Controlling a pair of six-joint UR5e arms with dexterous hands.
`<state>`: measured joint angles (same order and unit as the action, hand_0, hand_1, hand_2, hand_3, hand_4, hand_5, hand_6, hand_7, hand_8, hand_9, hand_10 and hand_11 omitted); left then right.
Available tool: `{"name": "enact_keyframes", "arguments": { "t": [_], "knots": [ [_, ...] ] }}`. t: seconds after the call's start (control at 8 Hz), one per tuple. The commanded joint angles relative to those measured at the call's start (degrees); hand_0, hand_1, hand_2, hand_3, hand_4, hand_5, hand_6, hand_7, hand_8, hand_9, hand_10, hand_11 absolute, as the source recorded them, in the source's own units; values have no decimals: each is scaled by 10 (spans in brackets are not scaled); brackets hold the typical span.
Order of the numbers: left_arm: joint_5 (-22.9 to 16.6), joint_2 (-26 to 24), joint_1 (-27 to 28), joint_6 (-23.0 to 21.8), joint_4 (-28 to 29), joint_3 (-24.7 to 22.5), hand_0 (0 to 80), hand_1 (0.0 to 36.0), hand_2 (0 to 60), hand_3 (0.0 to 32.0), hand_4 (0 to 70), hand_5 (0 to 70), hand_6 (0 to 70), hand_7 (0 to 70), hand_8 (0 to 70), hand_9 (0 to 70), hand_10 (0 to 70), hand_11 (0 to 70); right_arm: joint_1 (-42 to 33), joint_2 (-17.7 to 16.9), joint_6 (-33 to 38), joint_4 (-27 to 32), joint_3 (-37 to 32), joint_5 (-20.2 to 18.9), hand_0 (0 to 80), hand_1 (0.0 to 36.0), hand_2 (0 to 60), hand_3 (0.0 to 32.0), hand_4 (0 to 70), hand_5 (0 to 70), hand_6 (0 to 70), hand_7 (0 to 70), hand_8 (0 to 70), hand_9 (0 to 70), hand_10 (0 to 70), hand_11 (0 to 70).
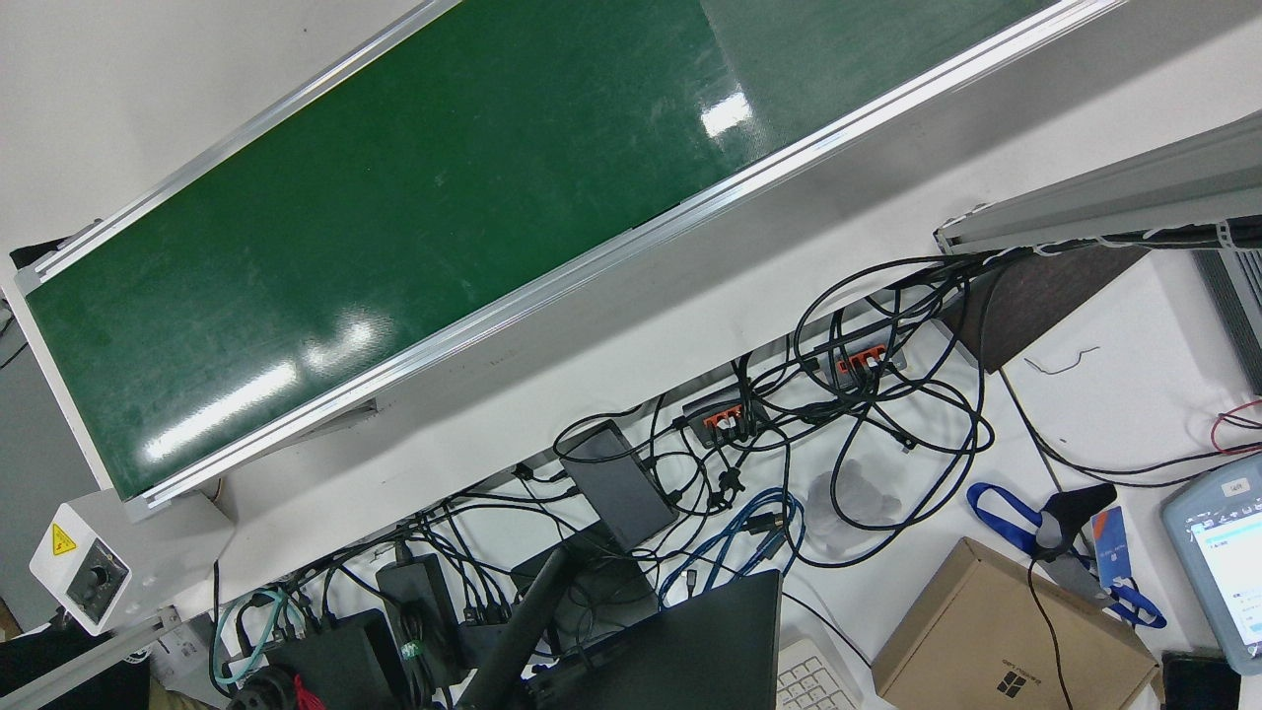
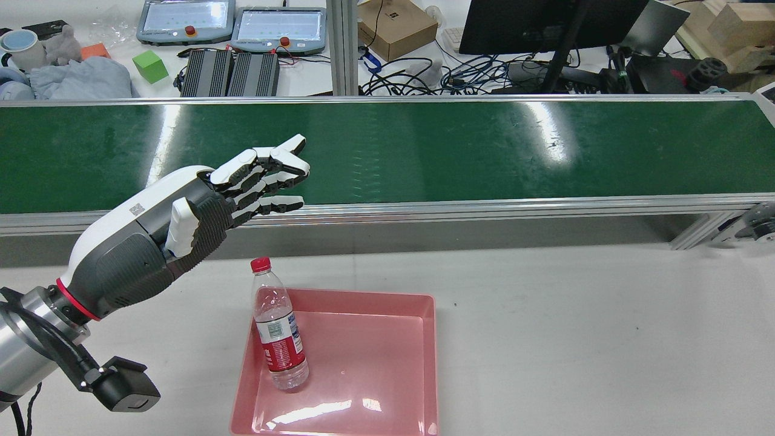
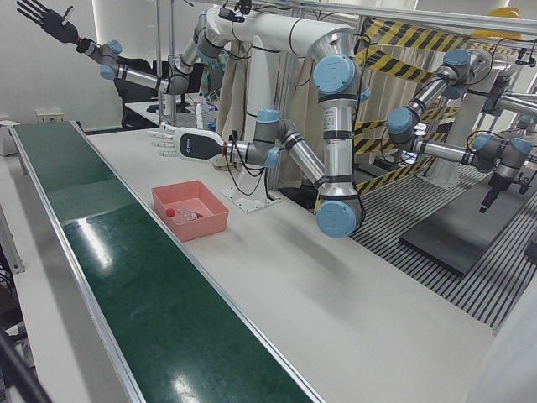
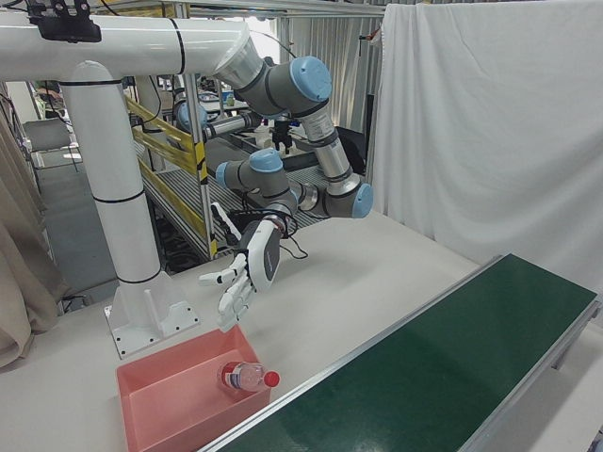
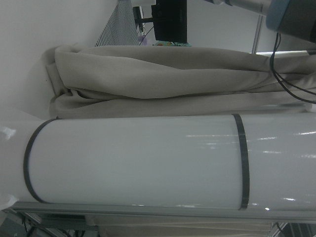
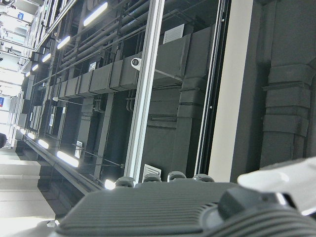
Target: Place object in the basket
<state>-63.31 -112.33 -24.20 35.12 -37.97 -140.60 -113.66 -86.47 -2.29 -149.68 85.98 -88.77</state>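
We see the clear plastic water bottle with its red cap and red label [image 2: 278,330] lying in the shallow pink plastic basket [image 2: 387,300], cap toward the conveyor belt. Our left hand [image 2: 200,203] hovers above it, empty, fingers spread flat toward the green conveyor belt [image 2: 484,151]. To finish cleanly, we'd lift straight away, keeping clear of the cap. The right hand [image 6: 197,207] is open; its camera shows only ceiling.

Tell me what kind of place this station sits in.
Most likely a robotics lab or test workshop: a green conveyor belt runs past a white table, several robot arms stand on pedestals, and teach pendants and tangled cables crowd the benches.
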Motion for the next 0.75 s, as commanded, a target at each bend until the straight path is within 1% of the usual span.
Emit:
{"name": "enact_keyframes", "arguments": {
  "t": [0.0,0.62],
  "knots": [
    [-1,-2,-1,-1,0,0,0,0,0,122,30,373,45,32,94,78,113,151,0,0,0,0,0,0,0,0,0,0,0,0,0,0,0,0,0,0],
    [-1,-1,-1,-1,-2,-1,0,0,0,122,34,372,42,29,93,80,112,150,0,1,0,0,1,0,0,0,0,0,0,0,0,0,0,0,0,0]
  ]
}}
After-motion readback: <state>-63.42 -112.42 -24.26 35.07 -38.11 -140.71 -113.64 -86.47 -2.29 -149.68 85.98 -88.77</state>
